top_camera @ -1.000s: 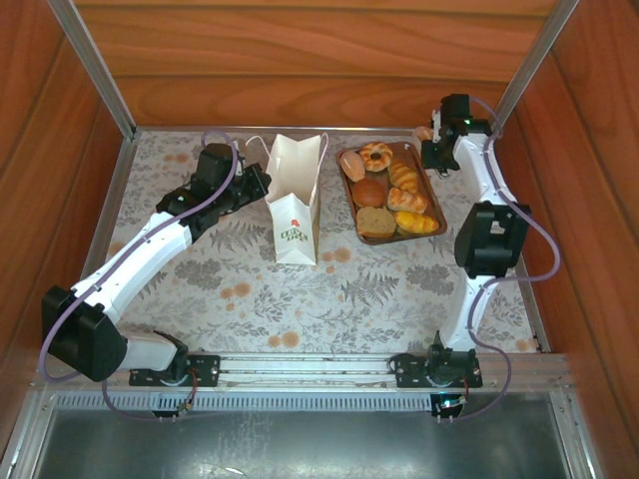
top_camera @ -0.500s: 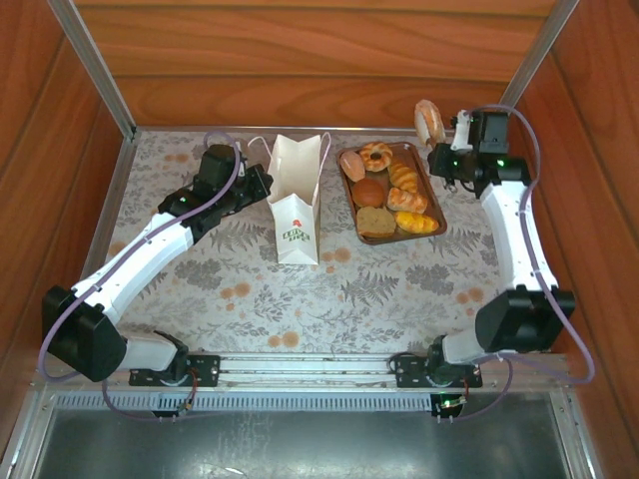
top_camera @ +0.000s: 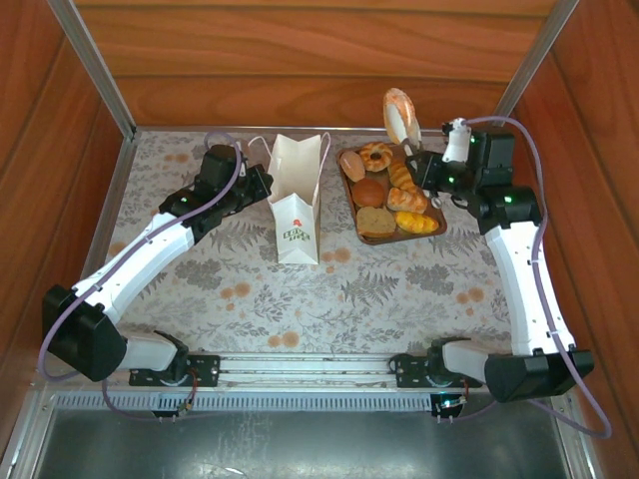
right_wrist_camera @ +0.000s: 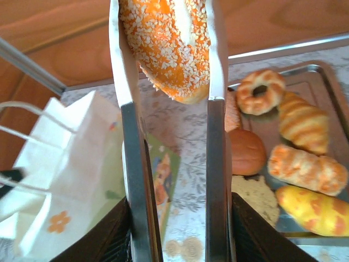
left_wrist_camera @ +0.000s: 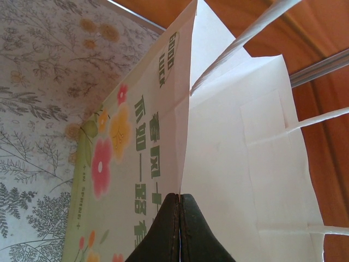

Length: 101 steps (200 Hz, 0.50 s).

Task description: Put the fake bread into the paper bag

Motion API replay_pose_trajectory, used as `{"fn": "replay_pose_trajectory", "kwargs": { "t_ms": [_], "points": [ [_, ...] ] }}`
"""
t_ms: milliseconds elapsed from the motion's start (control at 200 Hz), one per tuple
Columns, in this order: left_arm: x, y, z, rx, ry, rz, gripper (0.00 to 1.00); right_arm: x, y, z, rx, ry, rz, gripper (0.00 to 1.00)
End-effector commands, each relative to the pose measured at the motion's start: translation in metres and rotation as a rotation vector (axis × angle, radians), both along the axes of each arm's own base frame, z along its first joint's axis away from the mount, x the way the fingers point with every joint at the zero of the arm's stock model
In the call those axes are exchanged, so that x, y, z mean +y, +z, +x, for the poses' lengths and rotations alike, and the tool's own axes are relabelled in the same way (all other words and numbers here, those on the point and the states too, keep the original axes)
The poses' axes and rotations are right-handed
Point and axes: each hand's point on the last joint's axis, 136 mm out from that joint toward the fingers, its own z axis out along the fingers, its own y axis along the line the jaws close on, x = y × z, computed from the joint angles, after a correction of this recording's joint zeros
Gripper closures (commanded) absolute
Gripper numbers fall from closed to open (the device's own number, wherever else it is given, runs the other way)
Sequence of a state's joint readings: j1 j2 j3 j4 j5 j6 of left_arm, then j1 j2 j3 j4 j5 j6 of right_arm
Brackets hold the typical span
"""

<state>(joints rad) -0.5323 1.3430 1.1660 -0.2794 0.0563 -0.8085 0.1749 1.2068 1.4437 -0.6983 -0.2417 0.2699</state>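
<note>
1. Grip check: your right gripper [top_camera: 403, 124] is clamped on a seeded bun [top_camera: 398, 108], which hangs clear of the table at the upper centre-right of the overhead frame, just above the tray's [top_camera: 349, 200] far edge in the picture.
2. In the right wrist view, the seeded bun [right_wrist_camera: 169, 43] sits at top centre, with both fingers [right_wrist_camera: 124, 82] pressed to its sides (orange crust, pale seeds).
3. The other fake bread lies on the tray, including a twisted ring [top_camera: 376, 156], a round bun [top_camera: 369, 192] and a square slice [top_camera: 375, 222].
4. The paper bag [top_camera: 297, 215] stands upright with its mouth open, just left of the tray, at upper centre.
5. Your left gripper [top_camera: 262, 185] is clenched on the paper bag's left wall. In the left wrist view, its dark fingers [left_wrist_camera: 163, 234] meet at bottom centre, and the bag's folded edge runs into the seam between them.
</note>
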Motion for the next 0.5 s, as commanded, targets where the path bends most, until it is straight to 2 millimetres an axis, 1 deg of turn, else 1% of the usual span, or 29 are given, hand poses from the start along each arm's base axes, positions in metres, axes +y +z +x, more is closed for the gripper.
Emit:
{"fn": "replay_pose_trajectory", "kwargs": {
  "t_ms": [0, 290, 395, 500],
  "points": [
    [-0.005, 0.013, 0.005, -0.043, -0.001, -0.005, 1.00, 0.020, 0.043, -0.011, -0.100, 0.070, 0.070, 0.60],
    [-0.007, 0.013, 0.008, -0.047, -0.002, 0.001, 1.00, 0.069, 0.079, -0.030, -0.166, 0.220, 0.125, 0.60],
    [-0.008, 0.013, 0.008, -0.046, -0.005, 0.003, 1.00, 0.086, 0.087, -0.034, -0.176, 0.268, 0.152, 0.60],
    [-0.009, 0.012, 0.008, -0.045, -0.005, 0.005, 1.00, 0.102, 0.090, -0.037, -0.179, 0.308, 0.176, 0.60]
  ]
}}
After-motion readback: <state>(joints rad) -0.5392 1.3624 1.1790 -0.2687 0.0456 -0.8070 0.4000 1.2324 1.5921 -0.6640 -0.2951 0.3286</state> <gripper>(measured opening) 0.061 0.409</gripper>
